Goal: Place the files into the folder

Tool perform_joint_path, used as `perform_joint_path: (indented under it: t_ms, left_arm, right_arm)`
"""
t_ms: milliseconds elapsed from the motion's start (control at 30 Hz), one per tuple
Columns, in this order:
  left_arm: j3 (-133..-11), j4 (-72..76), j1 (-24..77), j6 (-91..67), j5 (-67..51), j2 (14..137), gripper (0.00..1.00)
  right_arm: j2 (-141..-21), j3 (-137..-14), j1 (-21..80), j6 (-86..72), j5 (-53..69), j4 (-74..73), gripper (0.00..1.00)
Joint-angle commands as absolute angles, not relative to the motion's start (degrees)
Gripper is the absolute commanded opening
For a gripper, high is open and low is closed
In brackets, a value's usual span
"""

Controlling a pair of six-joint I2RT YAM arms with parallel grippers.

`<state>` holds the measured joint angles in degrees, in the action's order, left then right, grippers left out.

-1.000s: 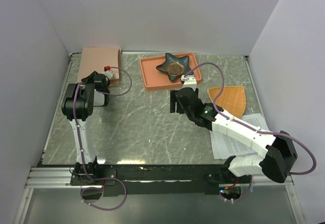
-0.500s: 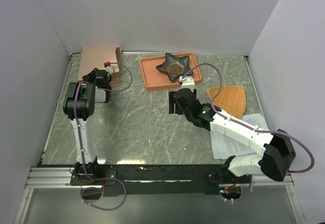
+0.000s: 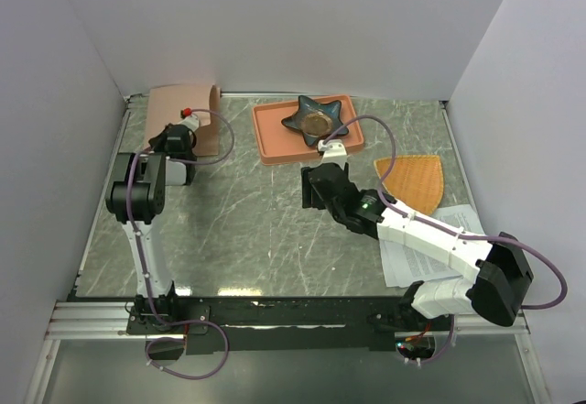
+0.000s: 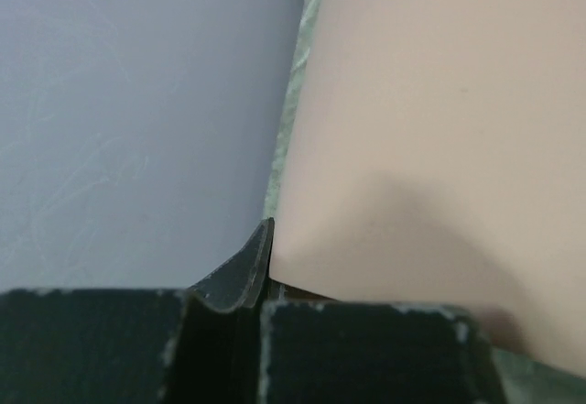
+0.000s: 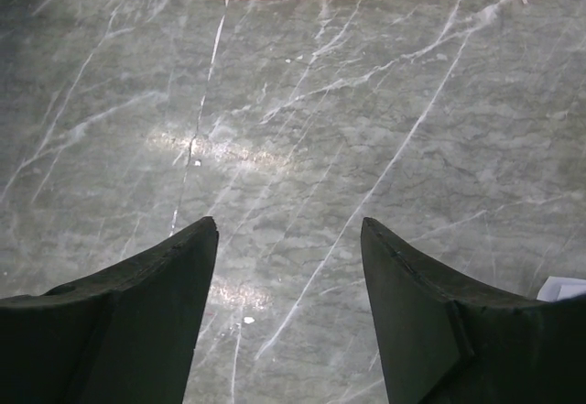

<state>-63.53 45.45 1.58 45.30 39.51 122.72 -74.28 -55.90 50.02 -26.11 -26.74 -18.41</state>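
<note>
opening step: left gripper [image 4: 261,267] pinches the folder [image 4: 430,129] cover's edge, raised up; right gripper [image 5: 288,239] hangs wide, empty. next it should fetch the files [image 3: 403,265].

The table [image 3: 256,221] has a grey-green stone-look top veined with thin white lines and fills the space between three pale walls. A pinkish-brown folder [image 3: 169,102] lies in the far left corner, and its right edge curls up off the surface. A salmon-orange tray [image 3: 275,138] with a low rim sits at the far middle, well apart from the folder. An orange fan-shaped mat [image 3: 417,177] lies flat toward the right side. Just nearer than the mat, white paper sheets [image 3: 456,216] with small print lie in a loose stack by the right edge.
</note>
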Motion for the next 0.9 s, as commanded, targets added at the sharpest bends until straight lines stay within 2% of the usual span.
perform_joint_path:
  t_ms: [0,300,600,667,767,867]
  left_arm:
    - [-60.13,38.71,0.79,35.01,34.2,114.27,0.01]
    - [-45.19,15.57,0.27,26.28,14.69,88.11,0.01]
    - [-37.35,-18.52,-2.9,21.45,-2.96,57.96,0.01]
    - [-39.19,-27.28,-3.08,20.4,-5.44,55.21,0.01]
    - [-42.26,-35.47,-5.26,18.9,-10.62,52.56,0.01]
    - [-44.64,-38.76,-6.41,18.11,-12.23,50.63,0.01]
  right_arm:
    - [-73.39,-57.3,51.68,-26.37,-30.32,-17.4,0.7]
    - [-71.02,-56.87,53.35,-27.6,-33.84,-18.9,0.69]
    - [-74.62,-57.92,55.37,-32.95,-29.98,-18.37,0.69]
    - [-75.06,-57.22,56.42,-35.93,-28.13,-18.46,0.71]
    - [-75.84,-54.15,56.86,-39.97,-22.34,-14.36,0.81]
    - [-78.56,-51.68,57.04,-42.7,-16.29,-10.82,0.87]
